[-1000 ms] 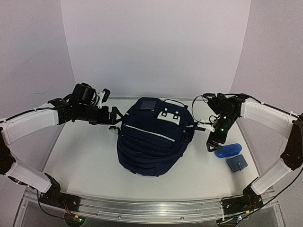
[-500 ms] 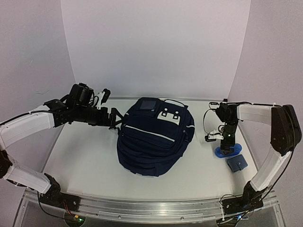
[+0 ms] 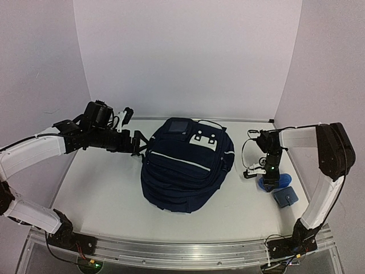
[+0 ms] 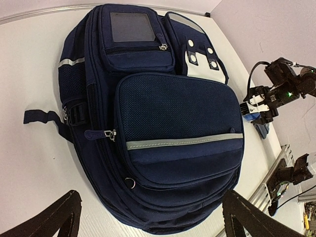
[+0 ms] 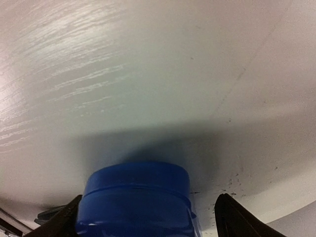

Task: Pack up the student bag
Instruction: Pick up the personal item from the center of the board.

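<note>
We find the student bag point(image 3: 185, 165) at frame centre on the table point(image 3: 102, 188).
Top view: the left jaws stand wide and empty at the bag's upper left. Left wrist: the bag point(image 4: 163, 113) fills the frame. Right wrist: the right jaws are parted and straddle a blue case point(image 5: 136, 197) at bottom centre, with a gap on its right.
</note>
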Controlling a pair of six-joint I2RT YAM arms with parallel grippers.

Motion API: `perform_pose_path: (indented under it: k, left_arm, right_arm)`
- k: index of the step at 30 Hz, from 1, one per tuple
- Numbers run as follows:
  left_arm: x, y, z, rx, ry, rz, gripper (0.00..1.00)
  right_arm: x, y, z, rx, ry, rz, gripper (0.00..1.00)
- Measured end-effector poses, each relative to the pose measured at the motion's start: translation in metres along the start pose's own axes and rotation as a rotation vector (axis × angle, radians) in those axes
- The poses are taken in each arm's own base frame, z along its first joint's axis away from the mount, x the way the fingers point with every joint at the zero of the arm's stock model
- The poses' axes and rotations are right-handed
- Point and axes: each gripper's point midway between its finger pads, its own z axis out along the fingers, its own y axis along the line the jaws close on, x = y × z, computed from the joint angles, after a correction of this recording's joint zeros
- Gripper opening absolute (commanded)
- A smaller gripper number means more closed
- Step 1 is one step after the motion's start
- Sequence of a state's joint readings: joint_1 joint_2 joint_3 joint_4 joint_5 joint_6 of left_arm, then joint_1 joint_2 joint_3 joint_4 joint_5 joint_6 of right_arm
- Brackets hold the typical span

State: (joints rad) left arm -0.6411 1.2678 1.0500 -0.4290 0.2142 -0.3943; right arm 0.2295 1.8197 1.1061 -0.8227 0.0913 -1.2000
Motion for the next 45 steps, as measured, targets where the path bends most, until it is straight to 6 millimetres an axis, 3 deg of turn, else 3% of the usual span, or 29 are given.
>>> perform_pose_path:
  k: [2, 6, 9, 13, 18, 23, 28, 32, 37, 41, 45]
  left_arm:
    - [0.0, 0.0, 0.0, -0.001, -0.001, -0.001, 1.0]
    - [-0.001, 0.001, -0.001, -0.009, -0.008, -0.006, 1.0]
    - [-0.005, 0.002, -0.005, -0.019, -0.025, -0.006, 1.0]
    - [-0.012, 0.002, -0.014, -0.031, -0.063, -0.014, 1.0]
    - [-0.021, -0.007, -0.024, -0.011, -0.111, -0.012, 1.0]
    - [-0.029, -0.045, -0.016, 0.052, -0.121, 0.038, 1.0]
    - [-0.051, -0.1, 0.022, 0.136, -0.12, 0.084, 0.98]
    - [-0.058, -0.136, 0.069, 0.174, -0.094, 0.109, 0.97]
    - [-0.057, -0.164, 0.119, 0.199, -0.054, 0.103, 0.93]
    - [-0.059, -0.175, 0.138, 0.217, -0.044, 0.092, 0.89]
    - [-0.061, -0.184, 0.149, 0.249, -0.039, 0.082, 0.88]
  right_arm:
    - [-0.002, 0.001, 0.001, -0.007, -0.007, 0.002, 0.63]
    - [-0.008, -0.004, -0.003, -0.015, -0.036, 0.022, 0.56]
    - [-0.02, -0.018, -0.02, -0.004, -0.095, 0.077, 0.54]
    - [-0.044, -0.061, -0.074, 0.079, -0.245, 0.223, 0.54]
    - [-0.078, -0.104, -0.165, 0.132, -0.54, 0.466, 0.55]
    - [-0.102, -0.109, -0.237, 0.039, -0.818, 0.711, 0.54]
    - [-0.12, -0.106, -0.278, -0.078, -0.992, 0.916, 0.55]
    - [-0.143, -0.097, -0.288, -0.165, -1.054, 0.996, 0.56]
    - [-0.171, -0.076, -0.278, -0.259, -1.042, 1.036, 0.57]
    - [-0.185, -0.062, -0.272, -0.311, -1.03, 1.045, 0.56]
    - [-0.188, -0.06, -0.273, -0.338, -1.044, 1.065, 0.56]
